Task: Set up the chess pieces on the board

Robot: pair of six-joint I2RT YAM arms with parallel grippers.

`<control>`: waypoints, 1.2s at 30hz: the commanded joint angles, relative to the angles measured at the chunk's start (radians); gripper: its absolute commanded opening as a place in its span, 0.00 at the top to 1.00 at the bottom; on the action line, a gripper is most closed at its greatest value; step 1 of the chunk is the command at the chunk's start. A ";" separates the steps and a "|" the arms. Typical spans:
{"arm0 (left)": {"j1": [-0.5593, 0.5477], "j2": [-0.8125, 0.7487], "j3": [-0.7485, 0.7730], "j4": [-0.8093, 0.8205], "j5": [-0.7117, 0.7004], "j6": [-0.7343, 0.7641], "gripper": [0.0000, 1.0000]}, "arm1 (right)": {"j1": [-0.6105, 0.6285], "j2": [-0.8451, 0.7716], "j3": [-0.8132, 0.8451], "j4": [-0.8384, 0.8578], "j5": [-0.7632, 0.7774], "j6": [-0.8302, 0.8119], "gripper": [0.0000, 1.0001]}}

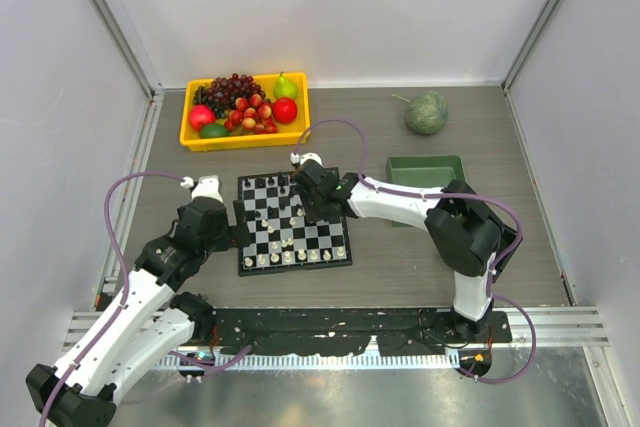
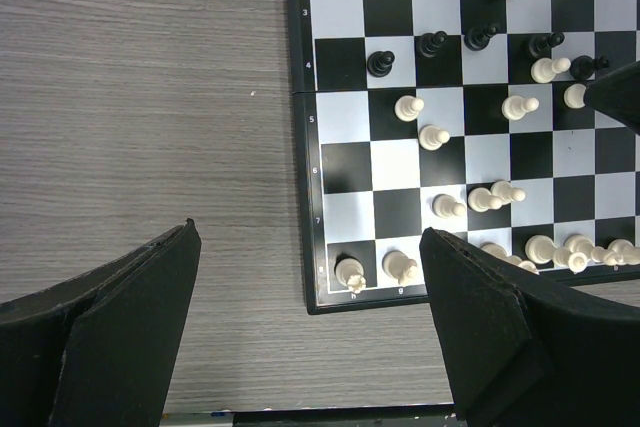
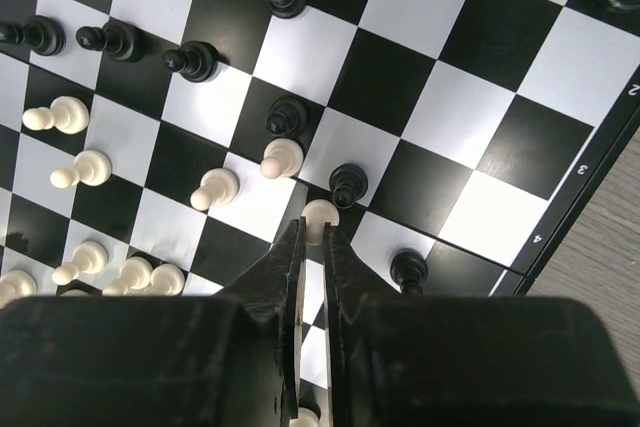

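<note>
Over the checkered board [image 3: 400, 77], right hand [image 3: 312, 229] pinches a round-headed cream pawn [image 3: 320, 212]; left hand [image 2: 310, 234] gapes.

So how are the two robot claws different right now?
The left gripper is wide open; the right gripper is pinched shut on a white piece. The left gripper hangs at the board's edge, mostly over the bare table; the right gripper is right above the board's squares. Both have black fingers and point down.
</note>
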 commanded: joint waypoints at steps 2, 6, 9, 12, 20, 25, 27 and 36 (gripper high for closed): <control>0.004 -0.003 -0.002 0.043 0.008 -0.003 0.00 | 0.025 -0.081 -0.019 0.013 -0.014 -0.012 0.91; 0.004 0.005 -0.002 0.046 0.013 -0.003 0.00 | 0.030 -0.137 -0.062 0.027 -0.018 -0.005 0.91; 0.004 0.008 -0.002 0.047 0.016 -0.006 0.01 | 0.032 -0.173 -0.103 0.027 -0.014 -0.003 0.91; 0.004 0.006 -0.004 0.047 0.016 -0.006 0.00 | 0.032 -0.238 -0.151 0.043 0.006 0.002 0.91; 0.004 0.016 -0.007 0.056 0.019 -0.009 0.00 | 0.032 -0.293 -0.255 0.053 0.017 0.026 0.91; 0.004 0.019 -0.007 0.055 0.020 -0.009 0.00 | 0.032 -0.293 -0.281 0.057 0.016 0.042 0.91; 0.004 0.017 -0.005 0.053 0.013 -0.012 0.00 | 0.032 -0.298 -0.292 0.062 0.026 0.048 0.91; 0.006 0.000 -0.008 0.044 -0.019 -0.012 0.00 | 0.033 -0.325 -0.335 0.060 0.052 0.055 0.91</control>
